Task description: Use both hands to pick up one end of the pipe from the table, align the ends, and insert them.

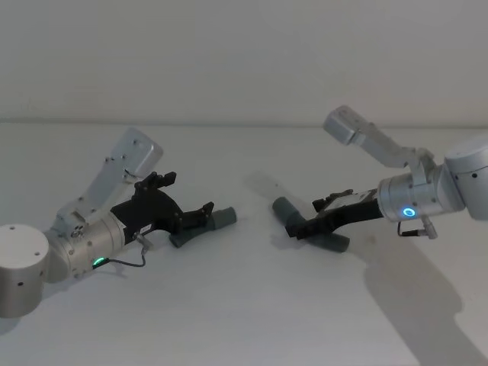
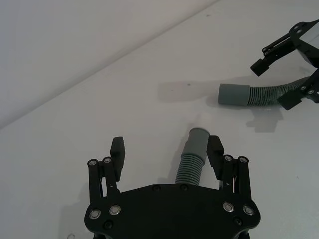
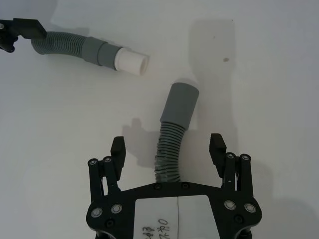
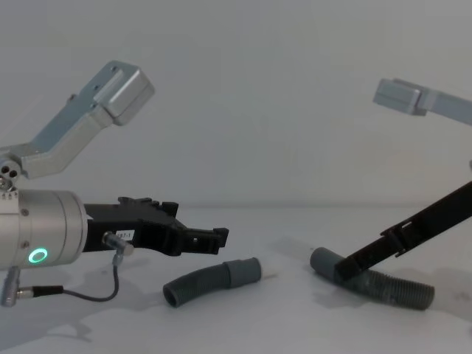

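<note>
So the white table [image 1: 244, 320] is taking up nearly everything, running back to where it's meeting the wall [image 1: 244, 61]. It's lying bare across the middle and along the near side, so there's plenty of room to move there.

The left arm [image 1: 84, 244] and right arm [image 1: 427, 194] are both reaching inward from the sides. The left gripper [image 1: 185, 197] is sitting over the left part of the table with its fingers spread wide, released and gripping nothing. In the chest view it's hanging just above the left hose piece [image 4: 203, 280] rather than down on it. The right gripper [image 1: 316, 216] is angling steeply down on the right side, also spread open. Its fingers are straddling the right hose piece [image 1: 338, 243], with a gap on each side in its own wrist view.

Both pieces are lying flat on the table. The left one is running from near-left to far-right, with the left cuff [image 1: 223, 218] pointing in toward the centre and a bit away from the robot. The right one is running from near-right to far-left, with the right cuff [image 1: 284, 207] pointing inward too. So the two cuffs are aiming roughly at a common spot, well apart, with bare table between them. The left cuff is ending in a whitish tip [image 3: 132, 62], which is showing up in the right wrist view.
</note>
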